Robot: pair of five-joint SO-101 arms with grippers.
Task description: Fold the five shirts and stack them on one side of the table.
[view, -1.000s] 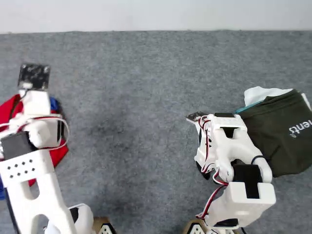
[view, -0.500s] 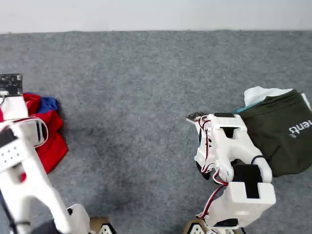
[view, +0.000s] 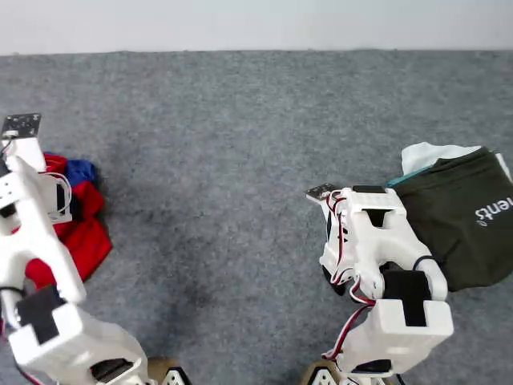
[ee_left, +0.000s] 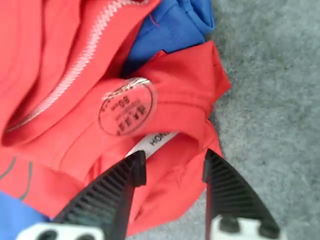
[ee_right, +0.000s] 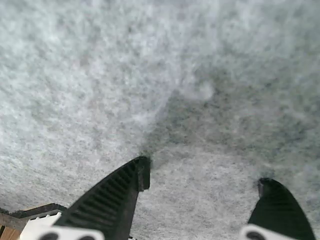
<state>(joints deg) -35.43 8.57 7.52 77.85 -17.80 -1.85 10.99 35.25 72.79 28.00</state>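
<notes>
A crumpled heap of shirts lies at the table's left edge: a red shirt [view: 84, 233] with a white zip [ee_left: 75, 65] and round neck print, over a blue shirt [view: 78, 170]. My left gripper [ee_left: 172, 165] hangs open just above the red shirt [ee_left: 170, 100], its fingers either side of the white neck label. On the right side lies a folded dark green shirt [view: 461, 220] on top of a white one [view: 429, 154]. My right gripper [ee_right: 202, 182] is open over bare grey felt, beside that stack; the right arm [view: 381, 265] stands next to it.
Grey felt [view: 232, 160] covers the whole table, with a wide bare stretch between the two arms. A pale wall [view: 256, 24] runs along the far edge.
The left arm has swung left and towards the near edge over the red and blue heap. The right arm and the green stack have not moved.
</notes>
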